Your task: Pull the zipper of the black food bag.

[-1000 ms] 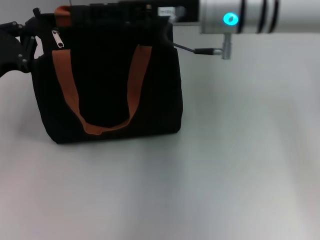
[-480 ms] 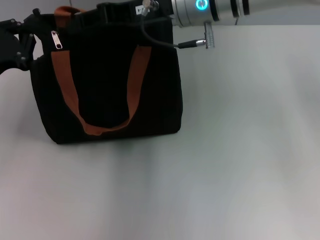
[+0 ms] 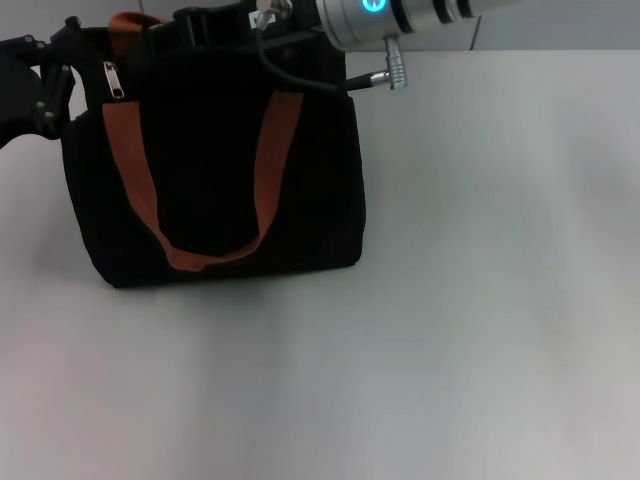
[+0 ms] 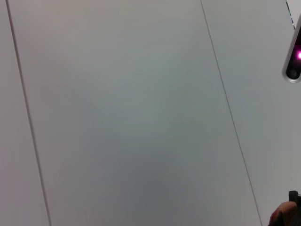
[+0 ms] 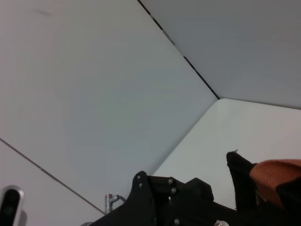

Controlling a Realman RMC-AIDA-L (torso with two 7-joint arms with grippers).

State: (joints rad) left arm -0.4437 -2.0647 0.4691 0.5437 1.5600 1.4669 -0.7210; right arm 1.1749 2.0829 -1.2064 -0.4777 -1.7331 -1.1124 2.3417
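The head camera looks forward and down at the boxy black fabric bag, upper left of its frame. Both wrist cameras face pale wall panels; the right wrist view shares the bag's orange-brown strap.

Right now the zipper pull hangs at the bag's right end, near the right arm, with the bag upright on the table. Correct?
Not quite. The head view shows the zipper pull at the left end of the black food bag, beside the left end effector, not the right. The bag does stand upright on the table.
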